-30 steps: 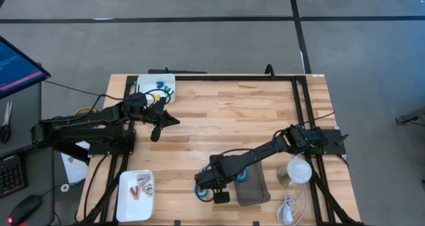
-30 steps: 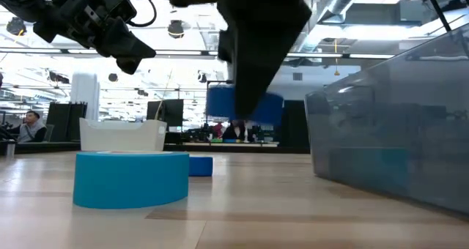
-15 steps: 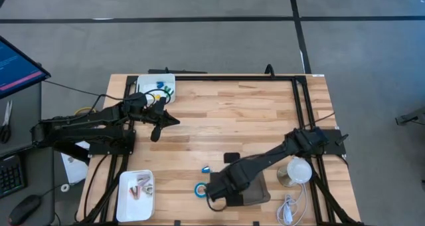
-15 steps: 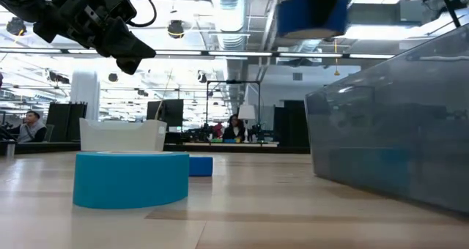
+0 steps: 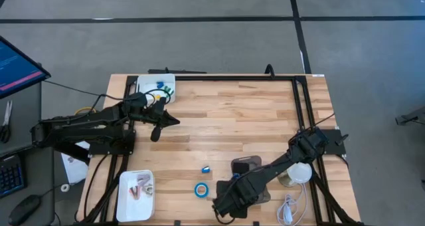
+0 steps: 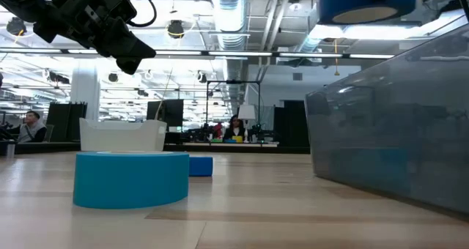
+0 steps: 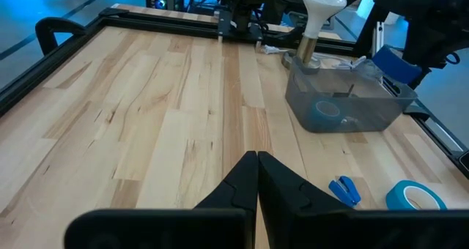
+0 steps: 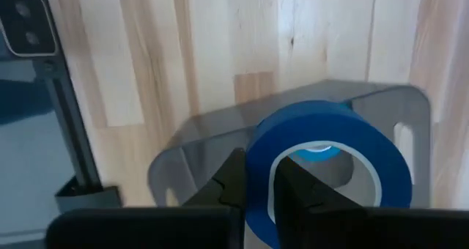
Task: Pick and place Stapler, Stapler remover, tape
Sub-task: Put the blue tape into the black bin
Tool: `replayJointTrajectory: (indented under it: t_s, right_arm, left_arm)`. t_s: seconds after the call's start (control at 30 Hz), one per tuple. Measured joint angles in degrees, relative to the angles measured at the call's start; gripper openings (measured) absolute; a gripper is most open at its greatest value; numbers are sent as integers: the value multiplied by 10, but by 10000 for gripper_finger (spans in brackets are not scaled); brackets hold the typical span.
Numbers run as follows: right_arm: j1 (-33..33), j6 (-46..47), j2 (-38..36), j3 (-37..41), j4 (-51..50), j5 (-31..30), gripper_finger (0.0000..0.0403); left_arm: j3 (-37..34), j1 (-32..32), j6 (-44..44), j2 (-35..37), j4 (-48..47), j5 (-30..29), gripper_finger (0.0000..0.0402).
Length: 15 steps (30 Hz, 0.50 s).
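Note:
My right gripper (image 8: 261, 187) is shut on a roll of blue tape (image 8: 330, 161) and hangs over the grey see-through bin (image 8: 190, 154), near the table's near edge (image 5: 229, 201). In the low view this roll (image 6: 364, 0) floats above the bin (image 6: 388, 132). A second roll (image 8: 319, 152) lies inside the bin. A third roll (image 5: 200, 189) lies flat on the table, with a small blue stapler remover (image 5: 205, 168) beside it. My left gripper (image 5: 163, 123) is shut and waits in the air at the table's far left. My right gripper holds the tape roll by its ring wall (image 8: 258, 172), one finger (image 8: 293, 187) inside the core and the other (image 8: 231, 183) outside. The fingers come from above, pointing down. The roll is lifted clear and sits roughly level above the bin.
A white tray (image 5: 158, 86) with small items stands at the far left corner, another white tray (image 5: 136, 194) at the near left. A white mushroom-shaped lamp (image 5: 299, 170) and its cable (image 5: 289, 209) are right of the bin. Bare wood spans the table's middle.
My right gripper has lifted the tape roll off the table beside the other roll. It has carried it up and toward the table's right and near edge, over the bin. The roll on the table has stayed put.

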<state>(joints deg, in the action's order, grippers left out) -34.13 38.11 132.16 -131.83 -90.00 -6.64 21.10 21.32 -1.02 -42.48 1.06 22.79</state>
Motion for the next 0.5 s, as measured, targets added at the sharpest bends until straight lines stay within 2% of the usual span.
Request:
replayJointTrajectory:
  t_s: [0.27,0.5]
  right_arm:
    - [-6,105,0,0,0,26,25]
    - [-16,111,-6,47,1,40,25]
  left_arm:
    - [0,0,0,0,0,0,3]
    - [0,0,0,0,0,0,3]
